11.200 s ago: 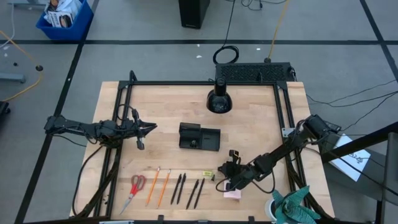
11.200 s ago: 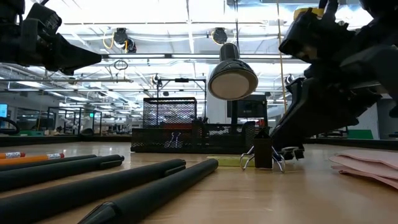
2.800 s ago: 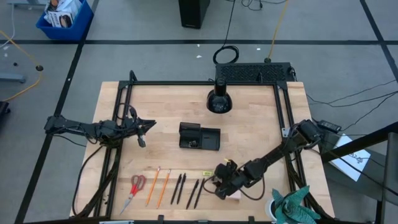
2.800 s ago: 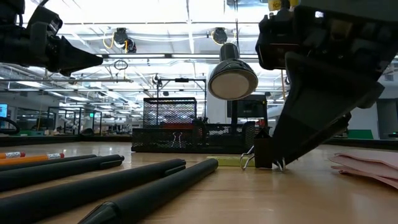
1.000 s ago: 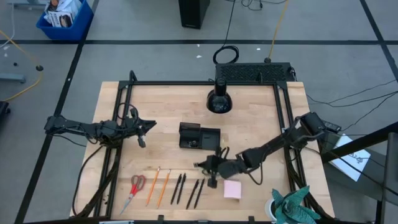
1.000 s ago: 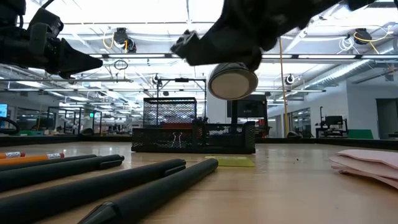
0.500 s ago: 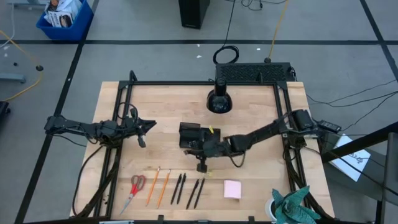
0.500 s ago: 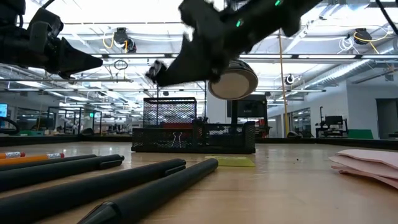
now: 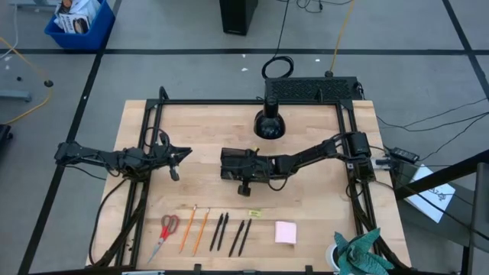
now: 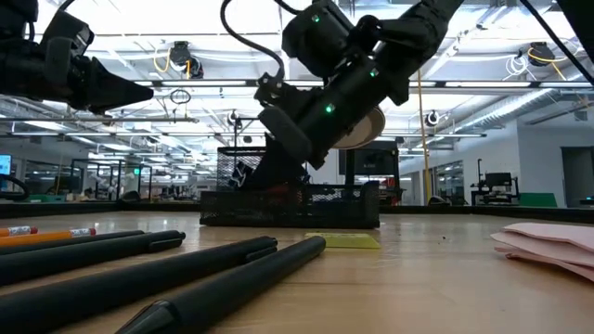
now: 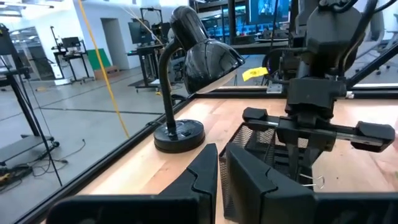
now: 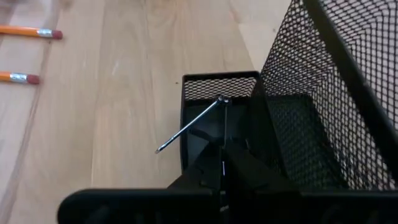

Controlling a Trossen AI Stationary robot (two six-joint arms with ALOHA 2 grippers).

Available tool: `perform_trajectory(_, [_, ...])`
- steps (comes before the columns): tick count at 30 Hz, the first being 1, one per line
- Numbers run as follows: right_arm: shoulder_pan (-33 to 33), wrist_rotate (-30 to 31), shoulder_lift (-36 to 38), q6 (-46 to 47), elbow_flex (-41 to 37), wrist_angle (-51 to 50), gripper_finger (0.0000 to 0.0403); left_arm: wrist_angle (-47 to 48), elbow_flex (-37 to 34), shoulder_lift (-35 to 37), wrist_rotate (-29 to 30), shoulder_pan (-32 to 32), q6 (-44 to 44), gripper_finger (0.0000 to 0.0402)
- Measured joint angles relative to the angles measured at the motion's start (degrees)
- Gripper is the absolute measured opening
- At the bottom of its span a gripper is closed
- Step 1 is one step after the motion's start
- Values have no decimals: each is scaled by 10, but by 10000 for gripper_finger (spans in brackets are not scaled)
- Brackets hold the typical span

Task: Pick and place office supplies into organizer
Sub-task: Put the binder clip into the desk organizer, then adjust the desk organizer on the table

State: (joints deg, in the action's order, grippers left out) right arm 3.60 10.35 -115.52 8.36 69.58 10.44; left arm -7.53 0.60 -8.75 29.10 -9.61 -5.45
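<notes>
Right gripper (image 9: 243,183) over the organizer (image 9: 245,167), clamped on a small clip (image 12: 214,134).
The clip hangs over the low compartment at the organizer's front, so the drop is straight down. The left gripper (image 9: 177,160), nearly shut and empty, waits near the table's (image 9: 321,214) left edge, well apart.

Black mesh over pale wood
Black mesh organizer (image 9: 234,164) on light wooden tabletop (image 9: 306,198); orange pencils (image 9: 195,229), red-handled scissors (image 9: 165,231), pink sticky-note pad (image 9: 285,231), black pens (image 9: 229,233)
</notes>
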Motion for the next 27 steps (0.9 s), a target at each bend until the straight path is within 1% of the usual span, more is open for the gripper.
perform_trajectory(3, [-2, 13, -9, -1, 1, 10, 0, 0, 0, 0, 1, 0, -2, 42])
perform_trajectory(9, [-2, 16, -9, -8, 1, 9, 5, 0, 0, 0, 1, 0, -3, 42])
perform_trajectory(21, [4, 47, -9, -10, 0, 13, 86, 0, 0, 0, 1, 0, -1, 42])
perform_trajectory(23, [4, 59, -9, -5, 0, 13, 94, 0, 0, 0, 1, 0, -1, 42])
perform_trajectory(27, [6, 62, -9, -5, 0, 18, 102, 0, 0, 0, 1, 0, -1, 42])
